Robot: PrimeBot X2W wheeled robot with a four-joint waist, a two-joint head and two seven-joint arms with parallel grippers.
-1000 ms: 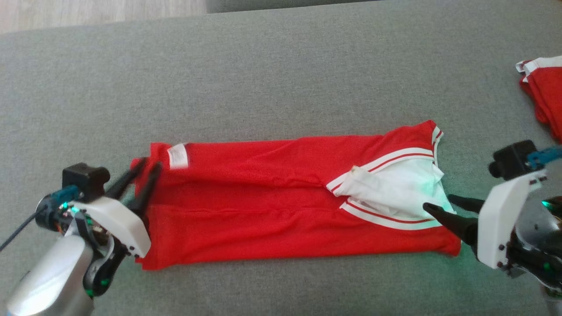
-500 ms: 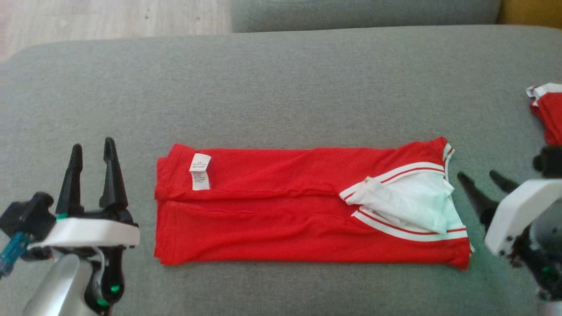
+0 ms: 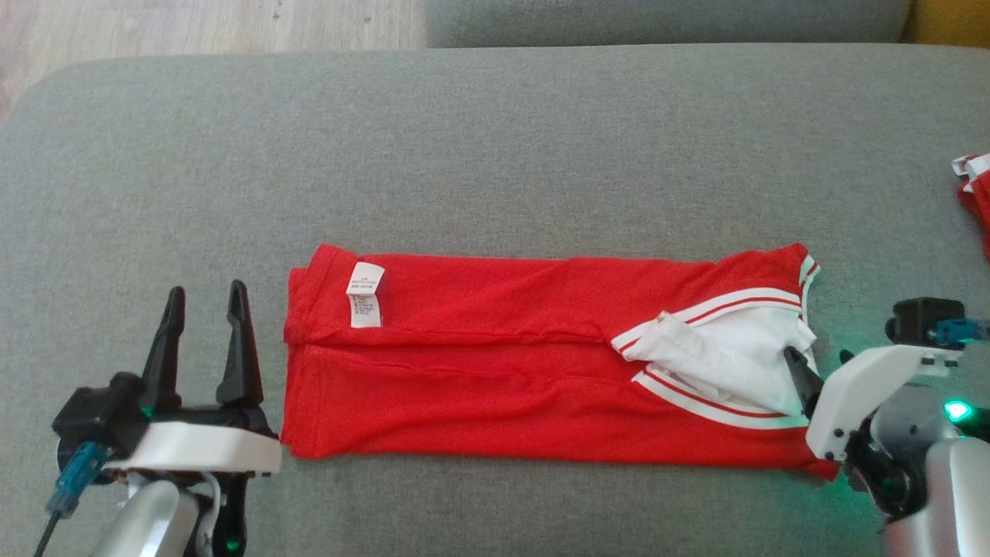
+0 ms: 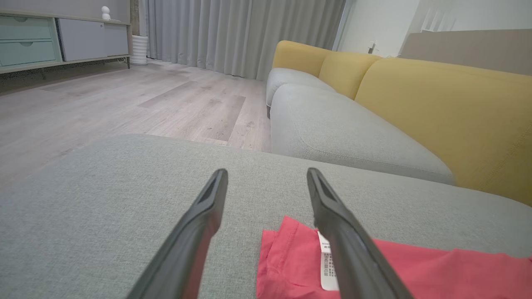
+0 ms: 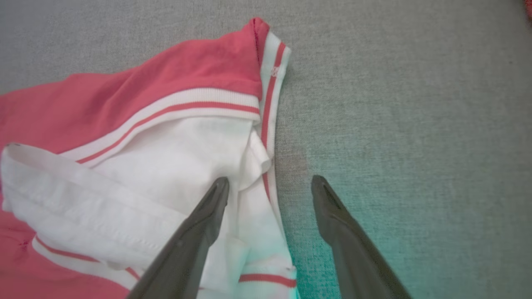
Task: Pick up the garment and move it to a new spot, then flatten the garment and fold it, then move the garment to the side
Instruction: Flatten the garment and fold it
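The garment [image 3: 503,356] is a red shirt with a white, red-striped collar, folded into a long strip across the grey cushion. Its white care label [image 3: 366,294] sits near the left end. My left gripper [image 3: 205,298] stands open just left of that end, apart from the cloth; in the left wrist view only the right finger overlaps the garment's corner [image 4: 286,265]. My right gripper [image 5: 270,182] is open over the collar end [image 5: 174,166], one finger above the white fabric, the other above bare cushion.
The grey cushion [image 3: 495,155] stretches wide behind the garment. Another red and white cloth [image 3: 976,193] lies at the right edge. Wooden floor [image 3: 193,23] shows at the far left; a yellow sofa back [image 4: 436,108] stands beyond.
Both grippers are now fully open. The left drew back off the left end; the right came back over the collar. The head camera shifted too.
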